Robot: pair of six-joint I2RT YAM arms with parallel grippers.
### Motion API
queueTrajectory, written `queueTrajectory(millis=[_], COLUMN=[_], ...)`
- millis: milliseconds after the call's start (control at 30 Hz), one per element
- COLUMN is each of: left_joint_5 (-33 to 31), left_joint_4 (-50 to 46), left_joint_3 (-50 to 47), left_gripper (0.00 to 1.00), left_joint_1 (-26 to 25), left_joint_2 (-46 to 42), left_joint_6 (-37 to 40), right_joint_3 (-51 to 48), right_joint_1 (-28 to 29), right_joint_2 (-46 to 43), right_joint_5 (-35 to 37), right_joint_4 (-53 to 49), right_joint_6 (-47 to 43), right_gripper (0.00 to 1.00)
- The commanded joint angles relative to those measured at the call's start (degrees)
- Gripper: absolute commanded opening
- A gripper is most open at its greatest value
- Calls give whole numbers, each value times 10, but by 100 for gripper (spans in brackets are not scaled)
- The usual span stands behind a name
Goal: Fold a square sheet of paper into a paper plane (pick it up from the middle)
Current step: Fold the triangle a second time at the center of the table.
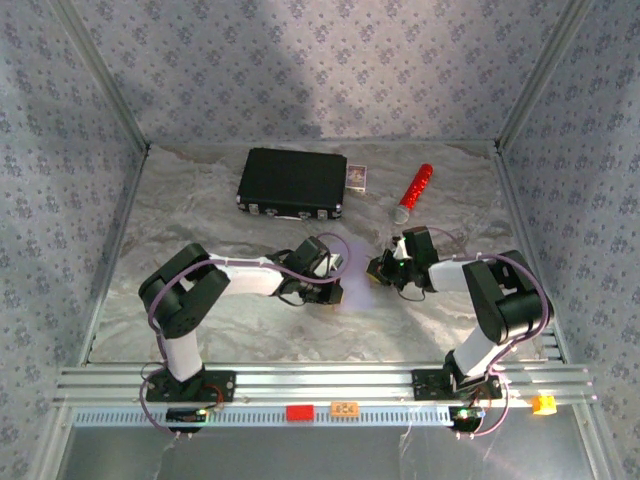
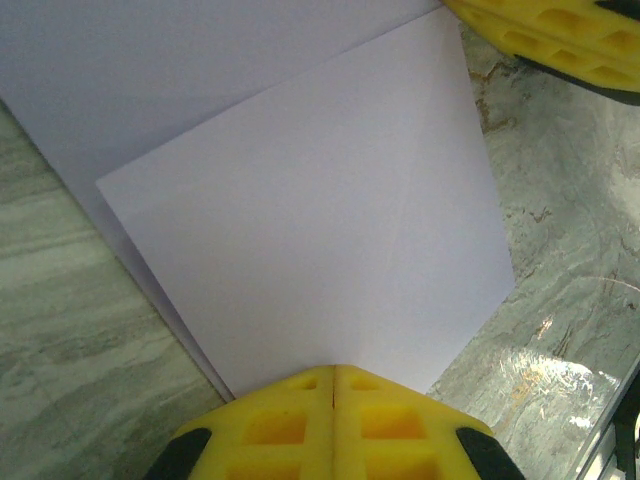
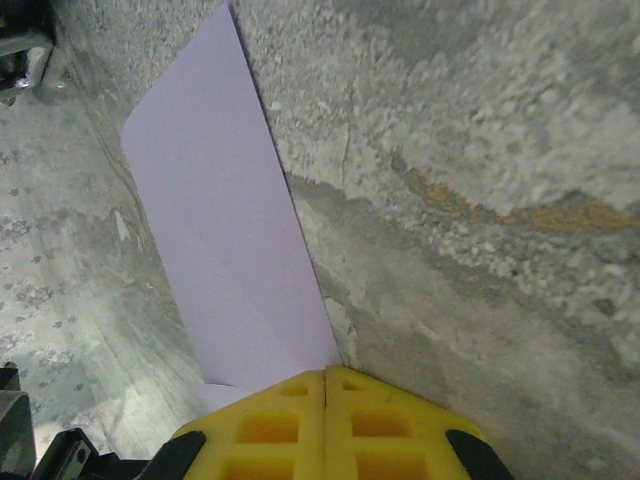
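The square sheet of paper is pale lilac and lies partly folded on the marbled table, between my two grippers. In the left wrist view a folded flap lies over a lower layer. My left gripper is shut, its yellow tips meeting the sheet's near edge. The right gripper's yellow fingers touch the sheet's far corner there. In the right wrist view the paper runs as a narrow strip up from my shut right gripper. The paper is pinched between the right gripper's jaws.
A black case lies at the back of the table. A small card box sits beside the case, and a red-and-silver cylinder lies to its right. Patterned walls close in three sides. A metal rail runs along the near edge.
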Motion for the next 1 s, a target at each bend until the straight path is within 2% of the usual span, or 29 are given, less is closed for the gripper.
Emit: queueTrajectory(millis=[0, 167, 367, 567, 800, 967], left_joint_5=[-23, -24, -24, -13, 8, 33], left_joint_4=[-67, -66, -64, -58, -74, -58], left_joint_3=[-9, -10, -8, -4, 49, 83], left_gripper=[0, 0, 0, 0, 0, 0], left_joint_1=[1, 0, 1, 1, 1, 1], left_joint_2=[26, 22, 21, 2, -20, 5], left_joint_6=[6, 6, 5, 1, 7, 1], right_joint_3=[12, 13, 3, -20, -24, -25], right_joint_1=[1, 27, 67, 45, 44, 45], right_joint_2=[-32, -50, -4, 28, 24, 25], right_joint_5=[19, 13, 0, 16, 17, 18], right_joint_4=[-31, -37, 1, 6, 4, 7], right_joint_6=[-17, -19, 6, 8, 5, 7], right_gripper=[5, 6, 5, 3, 2, 2])
